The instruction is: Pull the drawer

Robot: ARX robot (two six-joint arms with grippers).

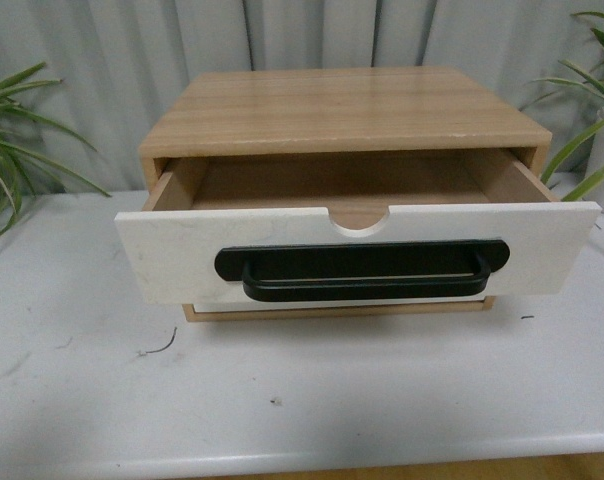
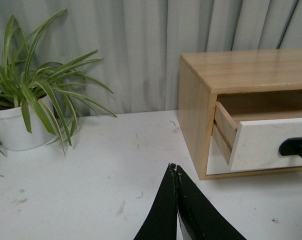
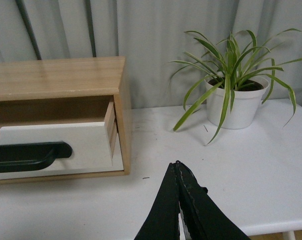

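The drawer (image 1: 182,255) stands pulled out of its wooden cabinet (image 1: 342,110), so the pull looks done, with left gripper (image 2: 175,172) and right gripper (image 3: 177,167) both clenched, empty, well clear

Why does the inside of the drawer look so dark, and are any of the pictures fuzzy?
Front view: the drawer is pulled partly out, and the wooden cabinet top shades its inside; the black handle stays sharp. Left wrist view: soft even light, and the left gripper looks sharp though it is so near. Right wrist view: the right gripper looks sharp too; the plant is clear.
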